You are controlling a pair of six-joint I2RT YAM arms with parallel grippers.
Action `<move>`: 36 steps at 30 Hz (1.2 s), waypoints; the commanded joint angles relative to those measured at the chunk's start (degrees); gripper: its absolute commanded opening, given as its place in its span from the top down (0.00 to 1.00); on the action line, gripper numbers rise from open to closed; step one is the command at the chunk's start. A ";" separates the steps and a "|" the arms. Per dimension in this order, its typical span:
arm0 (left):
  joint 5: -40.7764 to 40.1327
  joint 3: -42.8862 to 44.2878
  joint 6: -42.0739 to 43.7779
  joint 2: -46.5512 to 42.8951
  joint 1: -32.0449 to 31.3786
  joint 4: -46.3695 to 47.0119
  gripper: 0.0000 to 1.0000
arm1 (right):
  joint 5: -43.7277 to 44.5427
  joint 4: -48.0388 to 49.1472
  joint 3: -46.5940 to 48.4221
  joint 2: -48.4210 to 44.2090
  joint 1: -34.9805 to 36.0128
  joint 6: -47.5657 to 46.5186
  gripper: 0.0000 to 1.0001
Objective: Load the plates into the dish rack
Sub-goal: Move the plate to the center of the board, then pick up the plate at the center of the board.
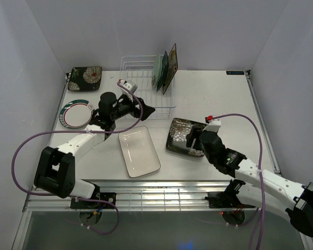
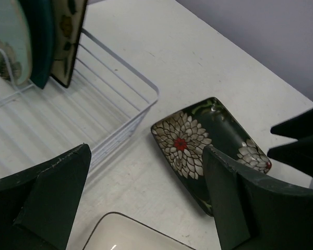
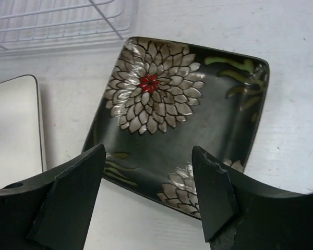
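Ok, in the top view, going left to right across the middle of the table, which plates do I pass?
round green-rimmed plate → white rectangular plate → dark floral plate

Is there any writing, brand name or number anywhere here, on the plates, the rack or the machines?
No text can be read in any view.
Small dark label at the far edge of the table: too small to read.
Dark floral plate: flower pattern only, no words.
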 commanded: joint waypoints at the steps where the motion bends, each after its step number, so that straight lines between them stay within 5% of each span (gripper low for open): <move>1: 4.07 3.28 3.84 1.35 -2.60 -3.03 0.02 | -8.37 1.22 -3.58 -6.41 -5.77 -1.66 0.27; 5: 9.96 8.72 5.25 6.79 -4.61 -9.26 0.02 | -20.05 1.48 -7.01 -9.60 -20.85 -2.72 0.26; 14: 6.28 18.92 8.15 19.11 -9.01 -20.97 0.02 | -28.51 6.39 -10.53 -5.56 -33.01 -1.49 0.26; 20: 4.87 20.94 9.56 23.15 -11.56 -25.10 0.02 | -41.60 13.69 -14.30 -0.47 -41.80 -1.23 0.29; 36: 5.66 26.13 9.82 33.43 -14.38 -29.93 0.09 | -51.11 30.40 -17.48 11.31 -45.86 0.36 0.40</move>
